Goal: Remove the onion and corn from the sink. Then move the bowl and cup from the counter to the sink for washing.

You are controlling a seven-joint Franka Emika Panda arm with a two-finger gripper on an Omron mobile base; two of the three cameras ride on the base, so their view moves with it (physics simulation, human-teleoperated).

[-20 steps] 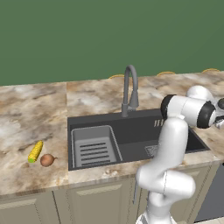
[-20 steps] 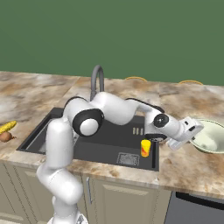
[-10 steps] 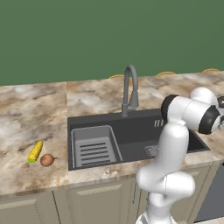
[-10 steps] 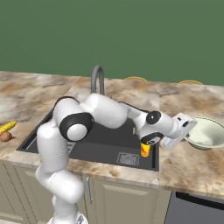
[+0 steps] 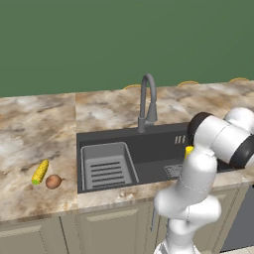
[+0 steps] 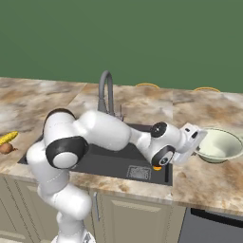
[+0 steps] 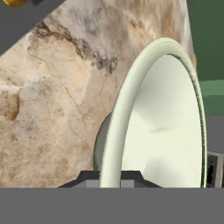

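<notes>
since the arm swung in, the bowl (image 6: 219,145), still right of the sink (image 6: 101,161), has slid nearer; gripper (image 7: 109,177) jaws pinch its rim, cup (image 6: 157,167) already in, bowl last

The gripper (image 6: 198,139) reaches right across the sink (image 6: 102,161) to the near left rim of the bowl (image 6: 219,144), which sits on the surface (image 6: 209,180) just right of the basin. A bit of the cup (image 6: 157,167) peeks from under the wrist. Far left, the corn (image 6: 8,137) and the onion (image 6: 5,148) lie side by side.
</notes>
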